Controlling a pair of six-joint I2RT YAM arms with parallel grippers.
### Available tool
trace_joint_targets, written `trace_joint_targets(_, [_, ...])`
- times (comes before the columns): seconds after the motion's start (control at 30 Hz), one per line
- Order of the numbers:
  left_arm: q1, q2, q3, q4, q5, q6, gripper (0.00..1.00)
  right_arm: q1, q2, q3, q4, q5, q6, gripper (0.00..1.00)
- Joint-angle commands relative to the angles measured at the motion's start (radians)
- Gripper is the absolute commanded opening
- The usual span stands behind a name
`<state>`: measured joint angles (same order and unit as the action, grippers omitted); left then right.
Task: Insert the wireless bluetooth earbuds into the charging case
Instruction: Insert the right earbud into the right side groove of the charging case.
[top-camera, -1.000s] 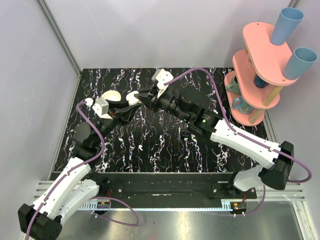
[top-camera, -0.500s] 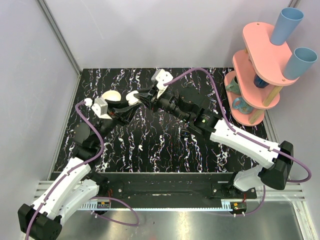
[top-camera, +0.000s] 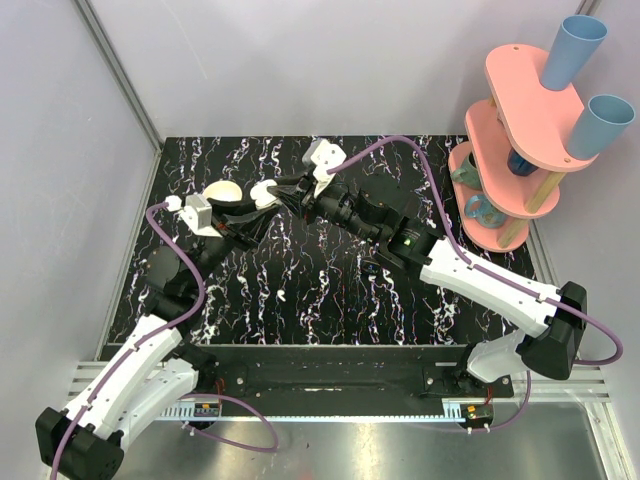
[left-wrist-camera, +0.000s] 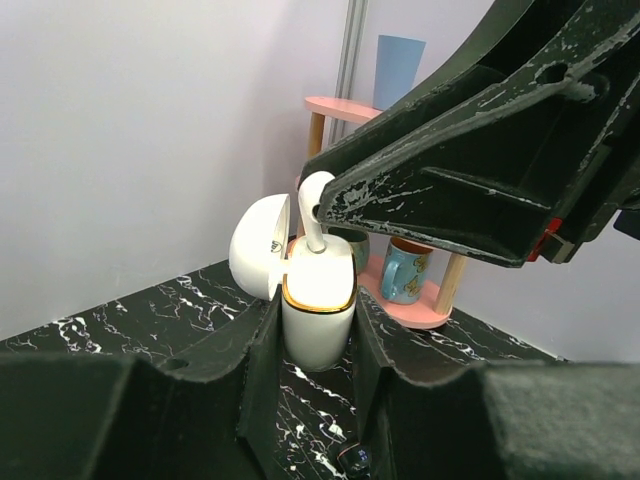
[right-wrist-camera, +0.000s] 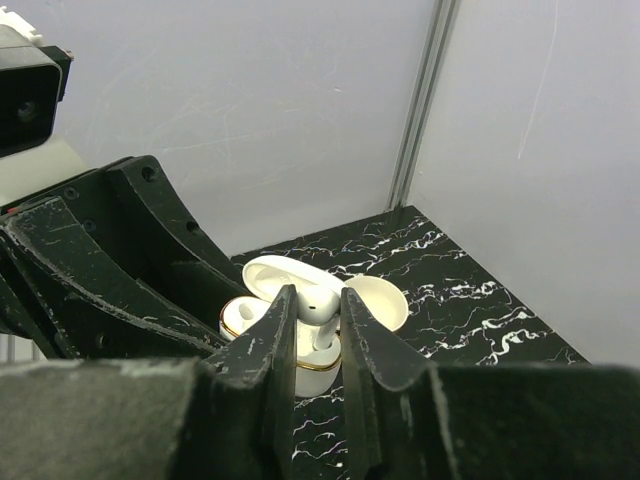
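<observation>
The charging case (left-wrist-camera: 318, 335) is cream with a gold rim and stands upright between my left gripper's (left-wrist-camera: 316, 305) fingers, which are shut on its base. Its lid (left-wrist-camera: 258, 258) is open and tilted back. My right gripper (right-wrist-camera: 317, 295) is shut on a white earbud (right-wrist-camera: 322, 298) and holds it over the open case (right-wrist-camera: 250, 322), stem down at the rim. In the left wrist view the earbud (left-wrist-camera: 312, 215) stands upright on top of the case. In the top view both grippers meet at the case (top-camera: 265, 193) at the far left of the table. No second earbud shows.
A cream round dish-shaped piece (top-camera: 225, 191) lies on the black marbled table just left of the case. A pink tiered rack (top-camera: 520, 150) with blue cups (top-camera: 578, 48) and mugs stands at the far right. A small dark object (top-camera: 375, 270) lies mid-table.
The left gripper with the case has risen slightly. The right gripper has stayed still with the earbud. Both grips are unchanged.
</observation>
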<state>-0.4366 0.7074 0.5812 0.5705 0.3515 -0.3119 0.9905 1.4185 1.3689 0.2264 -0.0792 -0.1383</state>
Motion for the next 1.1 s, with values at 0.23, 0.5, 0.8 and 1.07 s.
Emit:
trace_joint_targets(0.23, [-0.001,-0.020,0.032,0.101,-0.082,-0.012,0.00,0.016,-0.006,0.015,-0.096,-0.070,-0.041,0.25])
trace_joint_targets(0.5, [-0.001,-0.019,0.032,0.092,-0.071,-0.009,0.00,0.017,0.002,0.021,-0.084,-0.054,-0.038,0.55])
trace_joint_targets(0.8, [-0.001,-0.043,0.005,0.028,-0.083,0.043,0.00,0.019,-0.042,0.027,0.017,0.055,0.002,0.82])
trace_joint_targets(1.07, [-0.001,-0.066,-0.023,-0.008,-0.123,0.085,0.00,0.016,-0.164,-0.068,0.115,0.179,0.072,0.85])
